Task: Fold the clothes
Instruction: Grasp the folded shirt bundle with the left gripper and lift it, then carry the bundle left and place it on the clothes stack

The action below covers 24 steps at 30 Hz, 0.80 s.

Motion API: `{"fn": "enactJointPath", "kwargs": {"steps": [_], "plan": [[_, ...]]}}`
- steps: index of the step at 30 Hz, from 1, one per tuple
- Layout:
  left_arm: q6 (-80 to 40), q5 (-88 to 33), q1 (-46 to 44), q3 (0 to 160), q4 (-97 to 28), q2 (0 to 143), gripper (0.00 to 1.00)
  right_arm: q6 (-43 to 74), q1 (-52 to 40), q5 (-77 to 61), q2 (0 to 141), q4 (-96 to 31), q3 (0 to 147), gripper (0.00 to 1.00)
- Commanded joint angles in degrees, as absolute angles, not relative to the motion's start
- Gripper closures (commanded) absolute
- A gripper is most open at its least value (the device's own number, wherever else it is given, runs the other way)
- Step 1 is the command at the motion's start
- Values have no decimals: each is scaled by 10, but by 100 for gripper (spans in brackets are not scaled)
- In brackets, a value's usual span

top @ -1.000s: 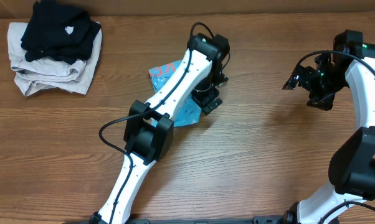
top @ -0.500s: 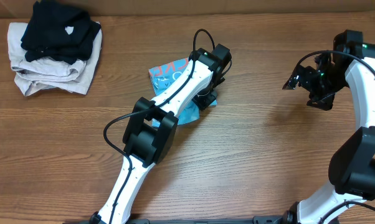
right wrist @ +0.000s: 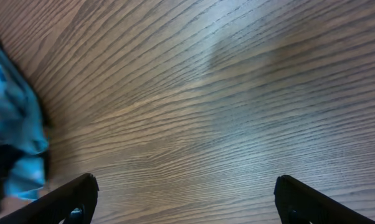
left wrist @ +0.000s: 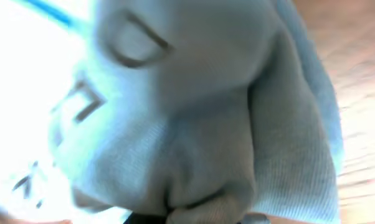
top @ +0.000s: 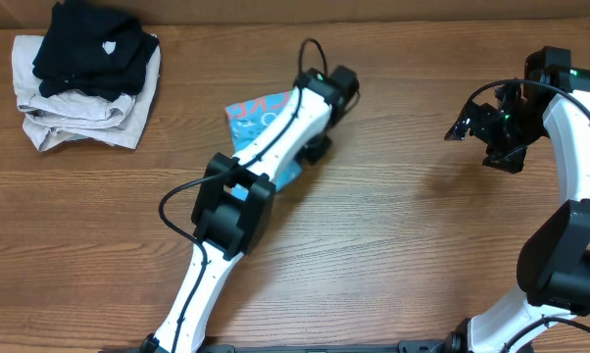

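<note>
My left gripper [top: 319, 149] sits buried in the bunched sky-blue T-shirt [left wrist: 194, 124] (clamped on it); my right gripper [right wrist: 184, 202] hovers spread wide, well apart, leaving room.

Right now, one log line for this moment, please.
left hand: on blue T-shirt, clamped | right hand: open, over table | fold unfinished

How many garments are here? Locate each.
3: light sky-blue cotton T-shirt, centre, under the left arm; black garment atop crumpled beige garment, top-left. Others may be hidden.
</note>
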<state>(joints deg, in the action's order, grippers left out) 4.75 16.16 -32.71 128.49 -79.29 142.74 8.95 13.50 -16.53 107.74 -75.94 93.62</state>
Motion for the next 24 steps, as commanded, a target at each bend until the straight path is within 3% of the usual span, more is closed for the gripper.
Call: {"fn": "enactJointPath", "kwargs": {"steps": [1, 8, 15, 24], "plan": [[9, 215, -269, 1449, -854, 1426, 96, 86, 136, -170, 1068, -757, 946, 5], [2, 214, -166, 1787, -958, 1426, 96, 86, 136, -170, 1068, -760, 946, 5], [6, 216, -29, 1795, -895, 1332, 96, 86, 136, -170, 1068, -775, 946, 5], [-5, 216, 120, 1783, -835, 1338, 96, 88, 135, -173, 1068, -790, 946, 6]]}}
